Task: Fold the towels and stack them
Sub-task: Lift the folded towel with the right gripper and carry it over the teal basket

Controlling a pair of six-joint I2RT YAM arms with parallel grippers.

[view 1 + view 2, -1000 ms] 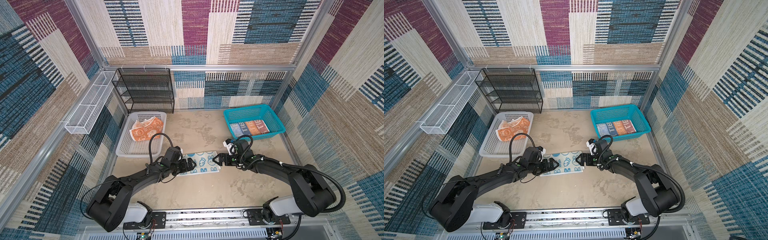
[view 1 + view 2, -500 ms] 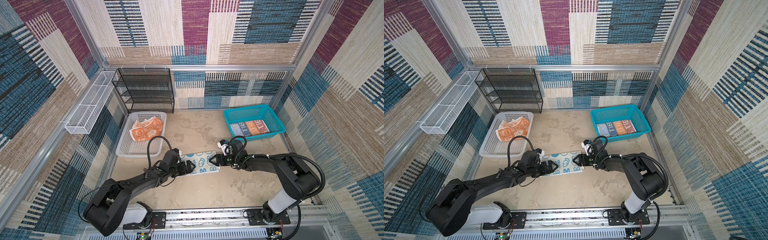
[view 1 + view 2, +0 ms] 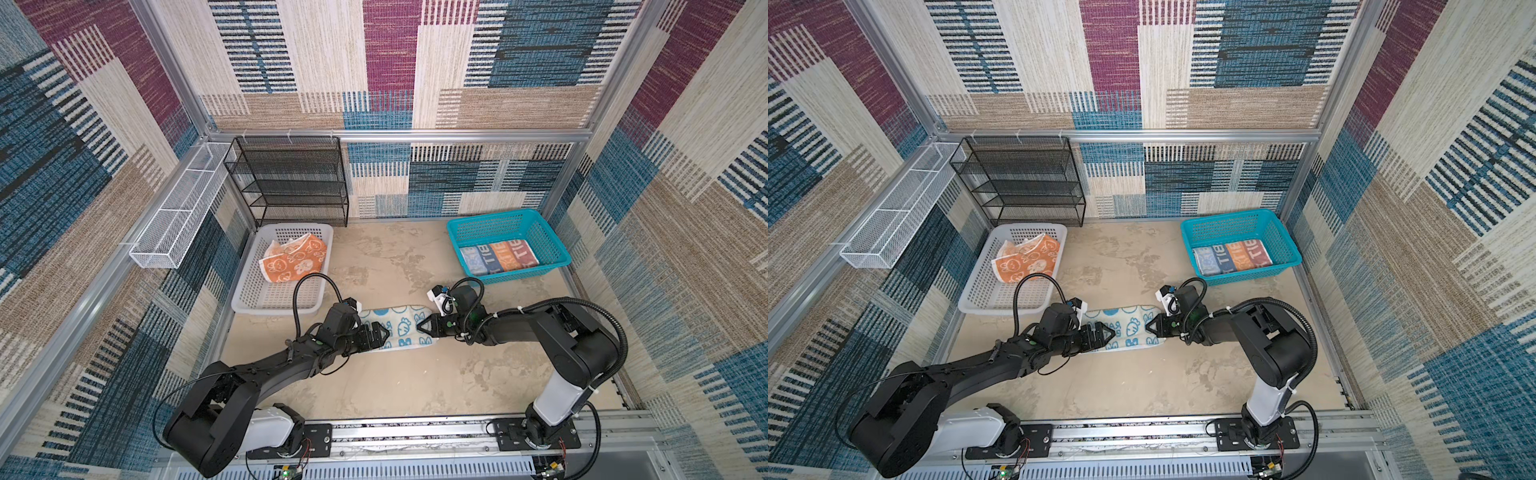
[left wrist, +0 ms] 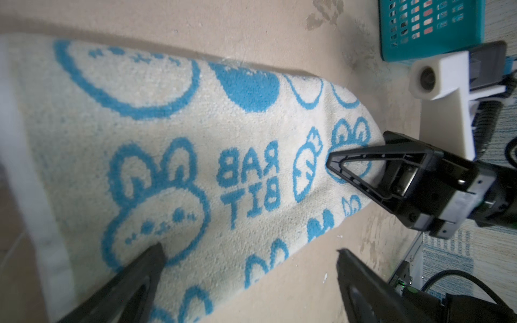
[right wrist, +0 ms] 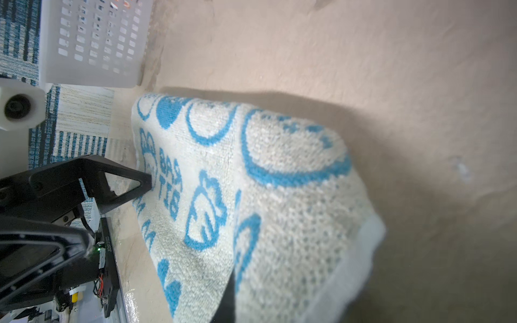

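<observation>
**Three towels counted: one on the table, pinched at one end**

Both top views showed three towels. One rabbit towel (image 3: 401,328) lay as a long strip near the middle of the table (image 3: 395,382). One orange towel (image 3: 293,262) lay crumpled in the white basket (image 3: 249,299) at ten o'clock. One lettered towel (image 3: 498,257) lay flat in the teal basket (image 3: 511,216) at two o'clock. That made two baskets, with one black rack (image 3: 291,183) at eleven o'clock.

There were two grippers. The right gripper (image 3: 417,327) was pressed together on the strip's three o'clock end. The left gripper (image 3: 384,334), at the nine o'clock end, stood spread wide. One of its fingers (image 4: 140,268) was over the cloth and the other was over bare table.
</observation>
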